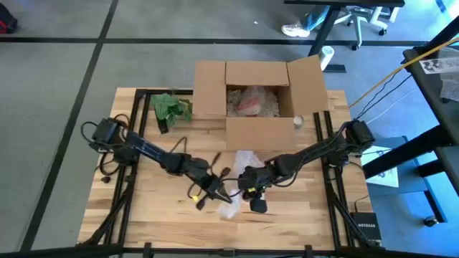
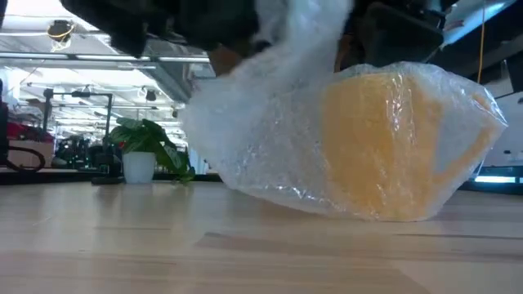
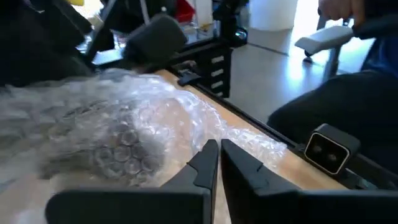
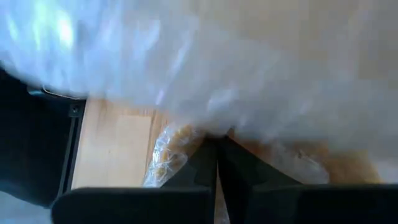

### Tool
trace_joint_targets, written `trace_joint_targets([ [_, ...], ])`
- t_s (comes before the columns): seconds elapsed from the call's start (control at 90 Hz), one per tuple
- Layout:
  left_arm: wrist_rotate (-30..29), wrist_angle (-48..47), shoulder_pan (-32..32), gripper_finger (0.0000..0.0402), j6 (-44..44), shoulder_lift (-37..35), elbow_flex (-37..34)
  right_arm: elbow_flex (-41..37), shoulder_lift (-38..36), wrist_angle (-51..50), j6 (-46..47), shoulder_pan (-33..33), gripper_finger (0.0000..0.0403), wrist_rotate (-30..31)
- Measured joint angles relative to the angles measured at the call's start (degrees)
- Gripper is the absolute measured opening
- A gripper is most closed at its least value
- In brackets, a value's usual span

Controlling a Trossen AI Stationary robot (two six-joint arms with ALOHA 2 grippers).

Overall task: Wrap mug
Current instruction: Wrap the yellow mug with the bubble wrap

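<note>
A yellow mug (image 2: 384, 147) lies on the wooden table (image 1: 143, 208) near its front edge, inside a sheet of clear bubble wrap (image 2: 270, 139). The wrap covers it all round and rises in a loose flap at the top of the low view. My right gripper (image 4: 216, 144) is shut on the wrap, right by the mug (image 4: 171, 152). My left gripper (image 3: 217, 149) is shut beside the wrapped bundle (image 3: 106, 143), its tips over the wrap's flat edge. From above, both grippers (image 1: 215, 190) (image 1: 247, 190) meet over the bundle and hide most of it. My right gripper pinches the bubble wrap (image 4: 217, 127) between its two fingers, just beside the mug; the wrap billows over the fingertips and hides how many layers are caught. My left gripper's shut tips lie at the wrap's edge (image 3: 205, 134); whether they touch it cannot be told.
An open cardboard box (image 1: 258, 100) with packing filler stands at the table's far middle, a small white cup (image 1: 298, 122) at its right corner. A green plant in a pot (image 1: 171, 107) sits at the far left. Bare wood lies to the left and right of the arms.
</note>
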Motion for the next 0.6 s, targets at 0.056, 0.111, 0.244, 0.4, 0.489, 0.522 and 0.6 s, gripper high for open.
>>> trace_joint_targets([
  [0.056, 0.68, -0.82, 0.03, 0.0, 0.16, 1.57, 1.42, 0.87, 0.0, -1.94, -0.14, 0.0, 0.0, 0.61],
  [0.111, 0.94, -1.4, 0.04, 0.0, 0.41, 2.58, 2.53, 2.3, 0.0, -4.76, -0.43, 0.0, 0.0, 1.63],
  [0.244, 1.17, -3.31, 0.07, 0.0, 0.86, 3.0, 3.88, 5.83, 0.0, -11.28, -1.74, 0.0, 0.0, 3.74],
  [0.4, 1.21, -3.65, 0.08, 0.0, 1.73, 3.0, 4.24, 9.96, 0.0, -16.72, -2.75, 0.0, 0.0, 4.24],
  [0.489, 1.26, -4.34, 0.27, 0.0, 1.71, 3.0, 4.24, 12.13, 0.0, -19.23, -3.19, 0.07, 0.0, 4.74],
  [0.522, 1.24, -4.7, 0.33, 0.0, 1.71, 3.0, 4.26, 12.98, -0.02, -20.46, -3.21, 0.26, 0.0, 5.15],
  [0.6, 1.24, -4.8, 0.35, 0.0, 1.76, 3.0, 4.25, 15.03, -0.4, -24.19, -3.37, 0.87, 0.0, 6.96],
])
